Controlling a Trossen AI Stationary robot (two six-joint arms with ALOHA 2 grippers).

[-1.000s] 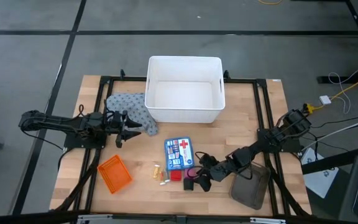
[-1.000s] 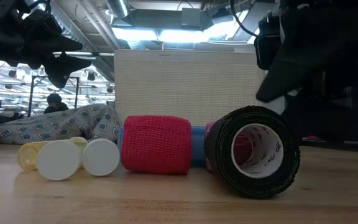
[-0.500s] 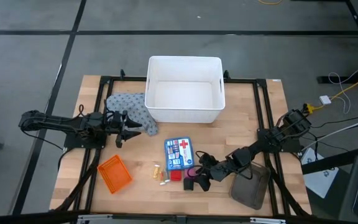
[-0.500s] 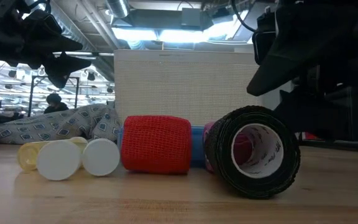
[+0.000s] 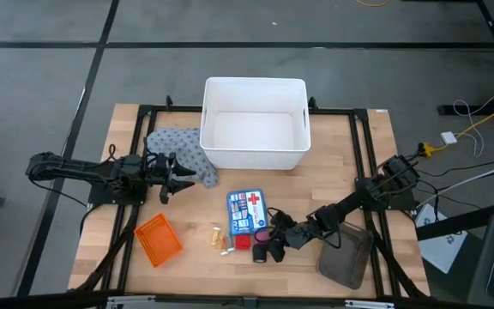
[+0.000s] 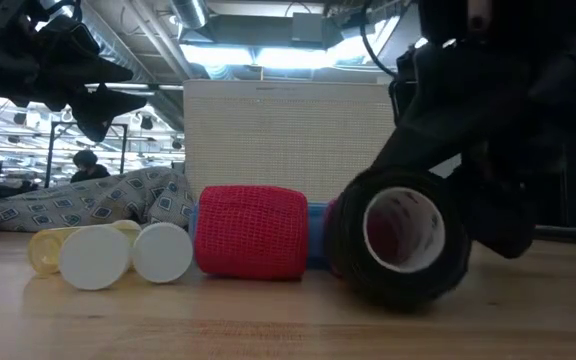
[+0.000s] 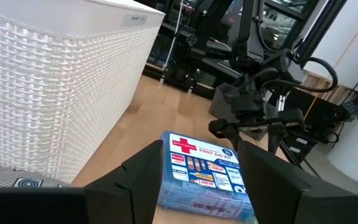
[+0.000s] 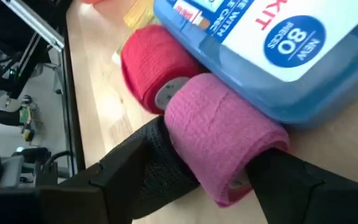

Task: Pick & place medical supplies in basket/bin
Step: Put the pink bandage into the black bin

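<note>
The right gripper [image 5: 270, 241] is sitting low at the near middle of the table [image 5: 350, 180], its fingers [image 8: 148, 162] spread either side of the pink tape roll [image 8: 219, 140] without clamping it. That roll is lying on its side, touching the near edge of the blue first-aid box [image 5: 246, 212]. The red tape roll [image 6: 253, 245] is lying just left of it, and the black tape roll [image 6: 400, 245] is resting nearest the table's near edge, with the gripper's dark body crowding it in the low view.

Bare wood is showing right of the box and between the box and the white bin [image 5: 255, 123], which is standing at the far middle. Left of the rolls, the yellowish vials [image 5: 219, 239] are lying close together, and the orange basket [image 5: 158, 239] is sitting farther left, well apart from the rolls.

The box lid is carrying a red cross and the words "FIRST AID"; the right wrist view is showing "80 PIECES" in a round mark.

The left gripper [image 5: 171, 177] is hanging over the grey speckled cloth [image 5: 178, 151] beside the bin's left wall, fingers parted and holding nothing.
</note>
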